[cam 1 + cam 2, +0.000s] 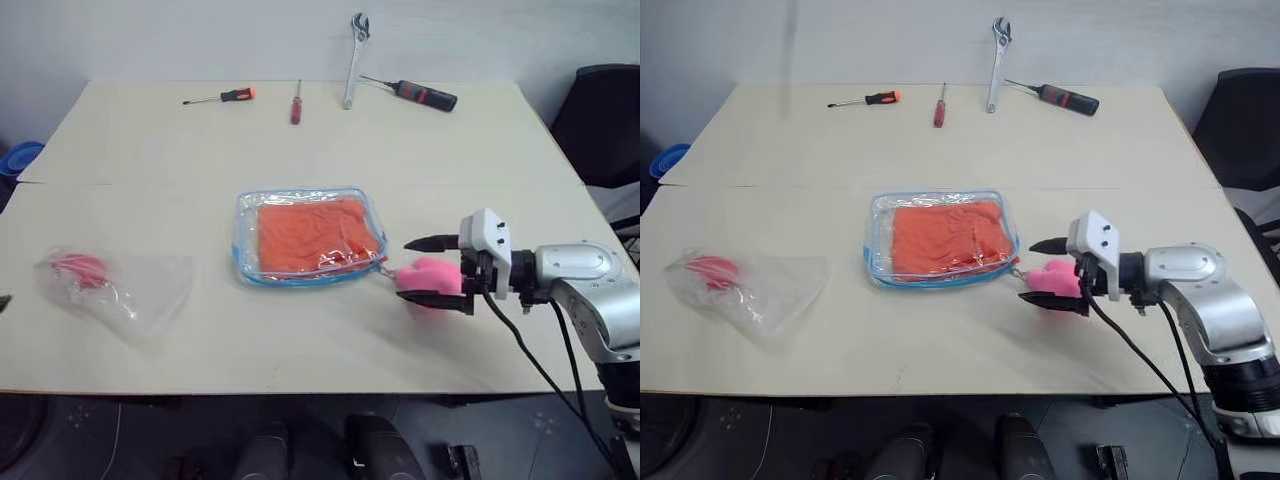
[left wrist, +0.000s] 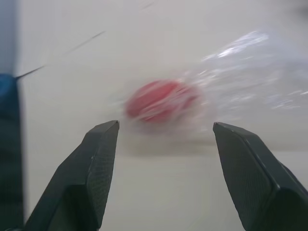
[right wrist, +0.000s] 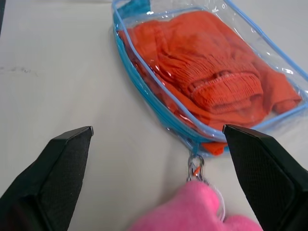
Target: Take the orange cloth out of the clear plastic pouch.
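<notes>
At the left side of the table (image 1: pixel 120 140) lies a thin clear bag (image 1: pixel 135 290) with a red item (image 1: pixel 78 268) inside; it is not part of the task. The left gripper (image 2: pixel 163 159) hovers over this bag with its jaws apart and nothing between them, and the red item sits just beyond the gap between its fingers. Near the table centre lies the clear plastic pouch (image 1: pixel 308 238), flat on the surface, its light-blue trim unbroken on the sides that face the head camera. The orange cloth (image 1: pixel 315 232) is folded inside the pouch, with its gathered hem showing through the plastic in the right wrist view. A small orange edge shows at the pouch corner nearest the metal clip (image 3: pixel 195 168); whether the closure is partly undone there cannot be told. Just to the right of the pouch, the pink plush heart (image 1: pixel 428 275) hangs from that clip and rests on the table. The right gripper (image 1: pixel 437 273) brackets the heart with its jaws spread wide, one finger on either side, clamped on nothing; contact with the plush cannot be confirmed. Along the far edge lie two screwdrivers (image 1: pixel 228 97), a wrench (image 1: pixel 354 58) and a black-handled tool (image 1: pixel 422 94), well apart from the work. Assessment: extraction has not begun. Remaining steps are judged to be securing the pouch, opening it, and drawing the cloth out.
</notes>
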### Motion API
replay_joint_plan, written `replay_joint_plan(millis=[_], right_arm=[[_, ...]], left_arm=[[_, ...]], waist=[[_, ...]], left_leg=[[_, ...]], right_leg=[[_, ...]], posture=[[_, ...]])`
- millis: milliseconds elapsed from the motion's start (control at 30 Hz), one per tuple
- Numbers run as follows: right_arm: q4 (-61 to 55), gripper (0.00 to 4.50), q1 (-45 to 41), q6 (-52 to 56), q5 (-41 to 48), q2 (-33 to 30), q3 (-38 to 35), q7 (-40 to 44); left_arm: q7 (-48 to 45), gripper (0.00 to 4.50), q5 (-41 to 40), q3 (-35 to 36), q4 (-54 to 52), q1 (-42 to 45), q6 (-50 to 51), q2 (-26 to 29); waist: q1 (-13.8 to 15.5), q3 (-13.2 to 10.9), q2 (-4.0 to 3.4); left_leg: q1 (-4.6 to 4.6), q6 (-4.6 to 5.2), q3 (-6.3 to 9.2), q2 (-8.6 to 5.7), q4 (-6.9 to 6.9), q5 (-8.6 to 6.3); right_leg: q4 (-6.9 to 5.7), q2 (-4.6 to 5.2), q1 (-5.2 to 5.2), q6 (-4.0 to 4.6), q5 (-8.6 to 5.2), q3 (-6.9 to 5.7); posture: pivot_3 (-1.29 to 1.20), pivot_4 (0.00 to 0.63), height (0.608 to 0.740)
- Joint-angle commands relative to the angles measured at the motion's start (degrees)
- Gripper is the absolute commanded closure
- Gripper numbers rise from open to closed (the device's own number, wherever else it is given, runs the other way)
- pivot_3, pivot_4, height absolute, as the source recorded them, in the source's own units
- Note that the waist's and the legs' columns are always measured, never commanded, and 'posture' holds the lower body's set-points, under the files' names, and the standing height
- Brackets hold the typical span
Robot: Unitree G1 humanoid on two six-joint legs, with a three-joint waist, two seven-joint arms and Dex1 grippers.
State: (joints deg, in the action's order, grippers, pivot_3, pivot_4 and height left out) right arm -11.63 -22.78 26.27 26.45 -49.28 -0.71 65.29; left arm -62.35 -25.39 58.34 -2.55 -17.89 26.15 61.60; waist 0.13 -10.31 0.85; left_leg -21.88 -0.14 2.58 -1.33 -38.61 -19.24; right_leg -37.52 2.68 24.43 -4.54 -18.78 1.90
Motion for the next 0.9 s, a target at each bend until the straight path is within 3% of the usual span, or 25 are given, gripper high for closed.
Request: replay_joint_plan(millis=[33, 133, 200, 333, 433, 600, 767, 900], right_arm=[[-3.1, 0.00, 0.9, 0.7, 1.1, -1.5, -3.5, -1.0], [-5.3, 0.00, 3.0, 1.7, 1.4, -2.0, -5.3, -2.3], [-7.4, 0.00, 4.9, 2.8, 2.0, -2.2, -6.7, -3.2], [-11.1, 0.00, 9.0, 4.4, 2.5, -2.7, -9.6, -5.2], [-13.7, 0.00, 12.6, 5.5, 3.0, -3.0, -12.5, -6.9], [-17.5, 0.00, 18.5, 7.3, 3.8, -3.0, -17.6, -9.1], [-19.3, 0.00, 21.1, 8.2, 4.4, -2.9, -19.7, -10.5], [-19.5, 0.00, 21.9, 8.2, 4.4, -3.0, -20.0, -10.9]], left_arm=[[-1.3, 1.18, -5.2, -7.7, -10.3, 5.3, 2.8, 4.6], [1.3, 1.18, -4.2, -25.7, -16.6, 17.1, 0.2, 6.7], [3.2, 1.18, -0.7, -39.2, -18.4, 28.1, -0.8, 4.8], [4.7, 1.18, 8.4, -57.2, -15.9, 41.2, -4.0, -2.4], [5.1, 1.18, 16.6, -65.7, -11.0, 45.6, -9.1, -6.3], [6.5, 1.18, 25.4, -71.4, -2.6, 49.4, -15.1, -9.6], [6.0, 1.18, 26.6, -71.3, 0.9, 50.2, -17.5, -11.7], [4.6, 2.04, 26.1, -71.0, 4.1, 50.6, -22.4, -13.5]], waist=[[0.1, 0.0, 0.00], [0.0, 0.0, -0.09], [-0.1, 0.1, -0.18], [-0.9, 0.1, -0.21], [-1.5, 0.1, -0.20], [-1.5, 0.1, -0.19], [-1.2, 0.1, -0.18], [-0.5, 0.1, -0.18]], left_leg=[[0.01, -0.01, 0.01, 0.00, 0.00, 0.01], [0.10, -0.02, -0.01, -0.02, 0.03, 0.01], [0.17, -0.10, -0.03, -0.06, 0.15, 0.06], [0.15, -0.31, -0.32, 0.03, 0.34, 0.19], [0.15, -0.31, -0.40, 0.07, 0.34, 0.19], [0.17, -0.25, -0.43, 0.05, 0.18, 0.19], [0.16, -0.24, -0.42, 0.04, 0.07, 0.18], [0.16, -0.24, -0.41, 0.04, -0.09, 0.18]], right_leg=[[-0.02, 0.02, -0.04, 0.01, 0.01, -0.01], [-0.03, 0.02, -0.10, 0.03, 0.02, 0.01], [-0.03, 0.02, -0.12, 0.02, 0.03, 0.05], [-0.33, -0.25, 0.09, 0.01, 0.03, 0.21], [-0.34, -0.35, 0.14, 0.01, 0.03, 0.29], [-0.42, -0.34, 0.11, 0.01, 0.03, 0.35], [-0.46, -0.30, 0.09, 0.00, 0.03, 0.34], [-0.43, -0.30, 0.08, 0.00, 0.03, 0.34]], posture=[[0.00, 0.150, 0.740], [0.00, 0.150, 0.740], [0.00, 0.150, 0.740], [0.00, 0.150, 0.740], [0.00, 0.150, 0.740], [0.00, 0.150, 0.740], [0.00, 0.150, 0.740], [0.00, 0.150, 0.740]])
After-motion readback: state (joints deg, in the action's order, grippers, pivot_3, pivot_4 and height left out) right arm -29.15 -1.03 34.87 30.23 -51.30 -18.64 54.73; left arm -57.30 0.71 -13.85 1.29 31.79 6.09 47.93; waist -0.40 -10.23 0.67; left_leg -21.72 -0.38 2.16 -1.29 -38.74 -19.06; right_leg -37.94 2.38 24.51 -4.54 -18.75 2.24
